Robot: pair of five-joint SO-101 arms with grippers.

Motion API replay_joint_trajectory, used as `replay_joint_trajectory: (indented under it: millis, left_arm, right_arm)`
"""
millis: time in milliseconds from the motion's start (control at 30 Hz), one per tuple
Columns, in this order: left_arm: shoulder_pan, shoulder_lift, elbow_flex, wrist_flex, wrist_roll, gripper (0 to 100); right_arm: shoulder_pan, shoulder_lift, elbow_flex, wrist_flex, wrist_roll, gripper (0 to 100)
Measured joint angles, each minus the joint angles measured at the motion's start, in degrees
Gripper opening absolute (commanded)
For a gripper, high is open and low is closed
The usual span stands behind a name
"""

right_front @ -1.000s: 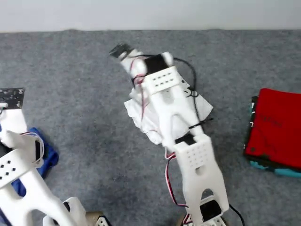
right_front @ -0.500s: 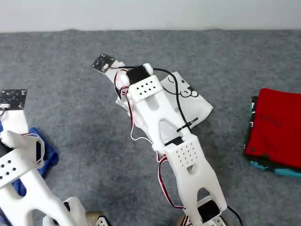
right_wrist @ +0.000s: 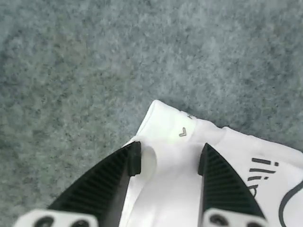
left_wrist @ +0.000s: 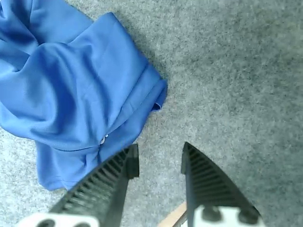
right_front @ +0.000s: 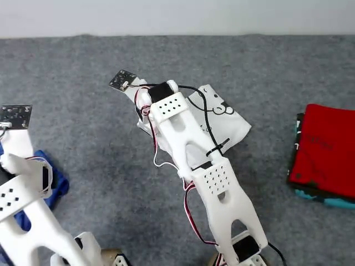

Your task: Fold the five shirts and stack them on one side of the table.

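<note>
- At centre frame, the right gripper (right_wrist: 169, 153), jaws spread, has swung left over the white shirt (right_front: 224, 119), now pulled flatter on the worktop (right_front: 83, 66).
- Left gripper (left_wrist: 158, 158), also spread, hangs beside the crumpled blue shirt (left_wrist: 71, 90); both need folding.

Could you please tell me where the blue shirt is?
In the high view, the blue shirt lies at the left edge of the table, partly hidden by the left arm.

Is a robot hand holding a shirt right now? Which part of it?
Nothing is held. The right gripper is open over an edge of the white shirt, and the left gripper is open beside the blue shirt.
</note>
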Motion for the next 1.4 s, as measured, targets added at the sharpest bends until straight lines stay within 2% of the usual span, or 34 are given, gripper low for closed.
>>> replay_joint_trajectory:
  millis: [167, 500, 767, 833, 1000, 1100, 1267, 1400]
  left_arm:
    - [0.0, 0.0, 0.0, 0.0, 0.0, 16]
    - [0.0, 0.0, 0.0, 0.0, 0.0, 16]
    - [0.0, 0.0, 0.0, 0.0, 0.0, 16]
    - [0.0, 0.0, 0.0, 0.0, 0.0, 16]
    - [0.0, 0.0, 0.0, 0.0, 0.0, 16]
    - [0.0, 0.0, 0.0, 0.0, 0.0, 16]
    - [0.0, 0.0, 0.0, 0.0, 0.0, 16]
    - [0.0, 0.0, 0.0, 0.0, 0.0, 16]
  right_arm:
    - [0.2, 0.0, 0.0, -1.9, 0.4, 4.9]
    - [0.3, 0.0, -0.4, -2.1, 2.8, 1.7]
    - [-1.1, 0.4, -8.9, -2.6, 4.3, 1.6]
    - [-1.4, 0.5, -8.9, -3.9, 4.6, 4.6]
    - [-1.4, 0.5, -8.9, -3.5, 4.3, 22.6]
    - [-1.3, 0.5, -8.9, -1.5, 0.6, 27.3]
    - [0.3, 0.5, -13.7, 4.7, -2.2, 20.9]
    - [2.8, 0.5, -19.8, 10.8, -2.4, 4.7]
